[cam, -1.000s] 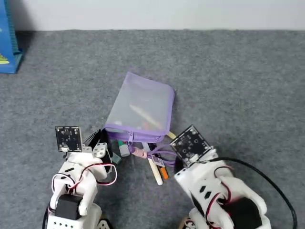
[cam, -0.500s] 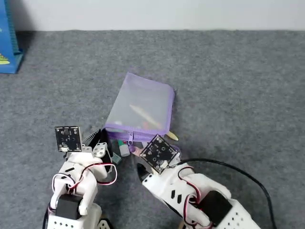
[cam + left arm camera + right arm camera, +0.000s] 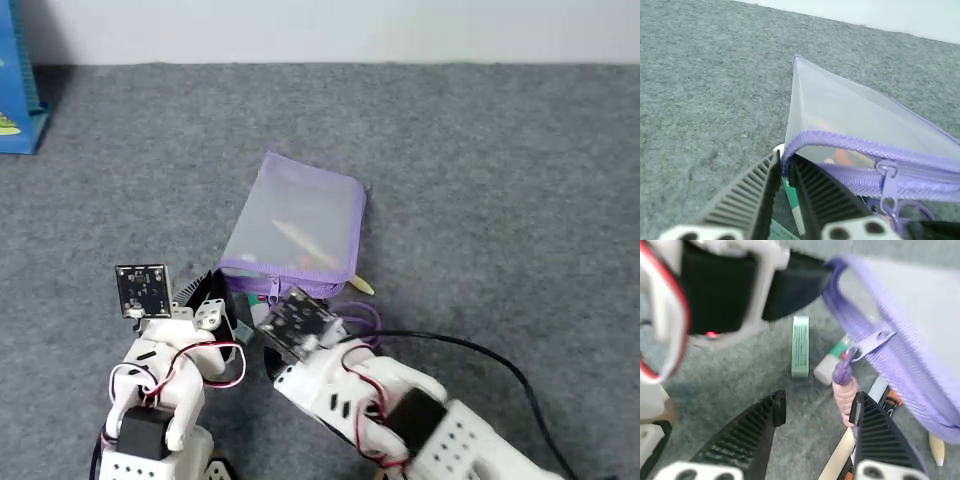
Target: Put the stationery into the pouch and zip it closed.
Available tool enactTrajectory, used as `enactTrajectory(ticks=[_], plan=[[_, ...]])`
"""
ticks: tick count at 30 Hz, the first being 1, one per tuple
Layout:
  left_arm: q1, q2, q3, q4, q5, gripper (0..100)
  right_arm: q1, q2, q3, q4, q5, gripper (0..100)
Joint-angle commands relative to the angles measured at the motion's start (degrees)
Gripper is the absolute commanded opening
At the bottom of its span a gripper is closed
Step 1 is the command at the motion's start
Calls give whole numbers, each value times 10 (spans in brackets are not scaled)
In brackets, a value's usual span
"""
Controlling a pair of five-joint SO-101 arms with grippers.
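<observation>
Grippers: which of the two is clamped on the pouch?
The left gripper, its jaws shut on the purple zipper-edge corner of the pouch. The right gripper is open over the loose stationery, holding nothing.

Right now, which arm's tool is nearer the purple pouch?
Left. The left tool grips the pouch at its corner; the right tool hangs open beside its zipper pull.

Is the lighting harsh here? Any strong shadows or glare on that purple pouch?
High view: soft, even light; the pouch throws only a faint shadow on the carpet, with no glare. Left wrist view: its clear side looks pale, contents showing through. Right wrist view: a small red light glows on a dark housing.
</observation>
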Motion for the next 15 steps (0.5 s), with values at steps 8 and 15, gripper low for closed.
enactTrajectory(ticks=[8, 15], plan=[[2, -9, -5, -2, 7, 12, 58, 211, -80, -142, -6, 182], [0, -9, -5, -2, 7, 12, 113, 235, -80, -170, -2, 22]])
